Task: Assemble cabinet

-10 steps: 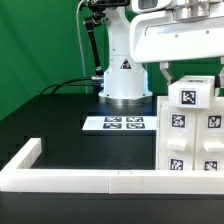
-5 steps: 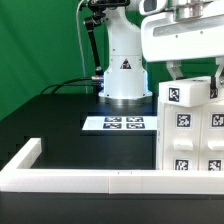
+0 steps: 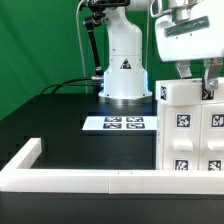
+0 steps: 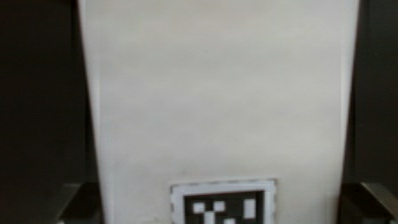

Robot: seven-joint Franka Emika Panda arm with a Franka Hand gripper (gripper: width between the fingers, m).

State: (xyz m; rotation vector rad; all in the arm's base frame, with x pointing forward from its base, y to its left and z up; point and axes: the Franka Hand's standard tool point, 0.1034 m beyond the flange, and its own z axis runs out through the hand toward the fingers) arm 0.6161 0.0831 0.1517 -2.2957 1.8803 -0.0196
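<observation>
The white cabinet shell stands at the exterior view's right, with black-and-white tags on its front. A white block sits on top of it. My gripper comes down from above, and its grey fingers straddle this top block. In the wrist view the white block fills the middle, with a tag at its near end. My gripper has a finger at each side edge of the block, shut on it. The shell's right part is cut off by the frame.
The marker board lies flat on the black table in front of the robot base. A long low white border rail runs along the front and the exterior view's left. A green backdrop stands behind.
My hand has turned in place. The tag seen earlier on the top block's front now shows further left. The shell's lower tags stay in place.
</observation>
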